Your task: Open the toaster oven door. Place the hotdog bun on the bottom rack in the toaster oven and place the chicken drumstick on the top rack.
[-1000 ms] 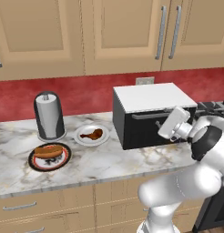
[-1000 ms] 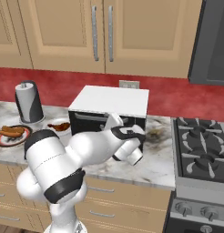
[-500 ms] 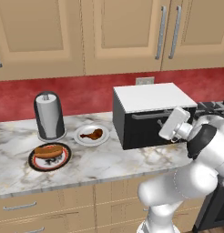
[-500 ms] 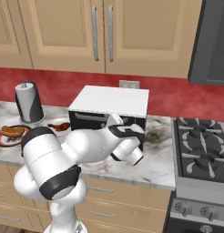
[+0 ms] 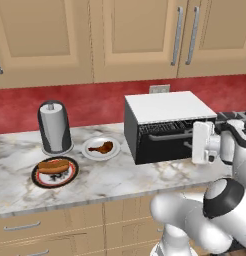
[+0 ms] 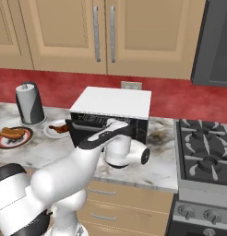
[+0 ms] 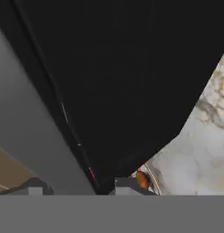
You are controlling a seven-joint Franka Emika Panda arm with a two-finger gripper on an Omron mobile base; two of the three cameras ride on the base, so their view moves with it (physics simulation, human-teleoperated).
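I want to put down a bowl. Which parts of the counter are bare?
Bare marble lies in front of the toaster oven, toward the counter edge, and left of the hotdog bun plate. It is crowded around the paper towel holder, the chicken drumstick plate and the bun plate.

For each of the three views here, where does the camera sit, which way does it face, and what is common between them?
Left base view: behind the arm's left, facing the toaster oven and both plates; arm lower right.
Right base view: behind its right, facing the same toaster oven, with the stove beside it; arm lower left.
Hand view: on the hand, close against the toaster oven door; finger tips at bottom.
Shared: toaster oven, counter.
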